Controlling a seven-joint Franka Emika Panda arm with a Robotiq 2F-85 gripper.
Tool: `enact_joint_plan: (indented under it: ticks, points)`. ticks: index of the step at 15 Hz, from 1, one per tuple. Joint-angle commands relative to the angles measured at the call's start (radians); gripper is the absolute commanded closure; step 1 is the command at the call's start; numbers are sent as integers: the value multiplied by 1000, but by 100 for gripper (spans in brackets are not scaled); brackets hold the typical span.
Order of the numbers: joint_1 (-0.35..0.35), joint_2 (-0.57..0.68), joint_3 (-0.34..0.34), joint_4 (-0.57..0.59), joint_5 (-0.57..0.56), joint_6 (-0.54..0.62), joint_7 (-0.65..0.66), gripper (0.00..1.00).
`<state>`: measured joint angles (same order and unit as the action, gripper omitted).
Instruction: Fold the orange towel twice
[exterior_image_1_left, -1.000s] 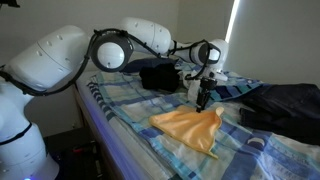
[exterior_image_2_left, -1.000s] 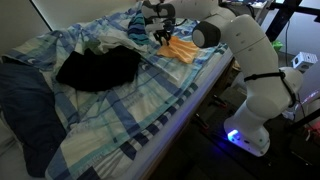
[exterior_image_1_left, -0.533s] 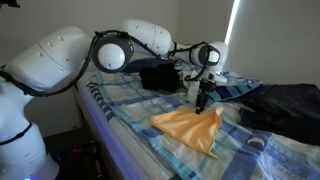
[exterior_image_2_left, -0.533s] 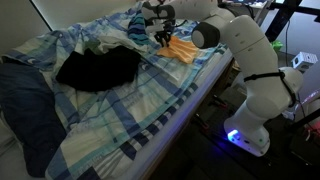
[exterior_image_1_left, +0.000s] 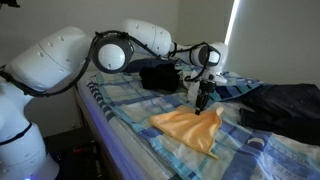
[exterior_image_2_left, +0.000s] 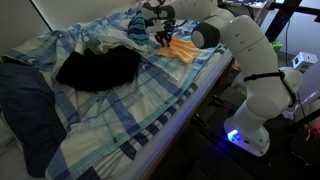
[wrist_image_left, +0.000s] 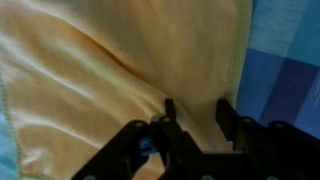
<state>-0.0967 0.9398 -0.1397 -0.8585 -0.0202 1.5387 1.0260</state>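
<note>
The orange towel (exterior_image_1_left: 185, 125) lies spread on the plaid bed near the bed's edge, and shows in both exterior views (exterior_image_2_left: 183, 50). In the wrist view the towel (wrist_image_left: 90, 80) fills most of the picture, with its hemmed edge at the right. My gripper (exterior_image_1_left: 203, 104) points down at the towel's far edge (exterior_image_2_left: 160, 40). Its two fingers (wrist_image_left: 198, 112) stand apart, with a raised ridge of towel between them, close to the hem. The fingertips are at or very near the cloth.
The blue-and-white plaid bedsheet (exterior_image_1_left: 120, 108) covers the bed (exterior_image_2_left: 150, 105). A black garment (exterior_image_2_left: 95, 68) lies beside the towel (exterior_image_1_left: 160, 77). Dark navy clothing (exterior_image_1_left: 285, 105) lies further along the bed (exterior_image_2_left: 25, 100). The bed's edge runs close by the towel.
</note>
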Motion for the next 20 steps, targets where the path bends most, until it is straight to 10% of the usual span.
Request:
enact_joint_plan:
  ticks: [1,6,20]
  points:
    - [-3,0,-3,11,-5,-30,-10,84]
    - [-3,-11,-4,7,-4,-29,-7,99]
    - [7,-197,-11,-67,-12,1,-2,94]
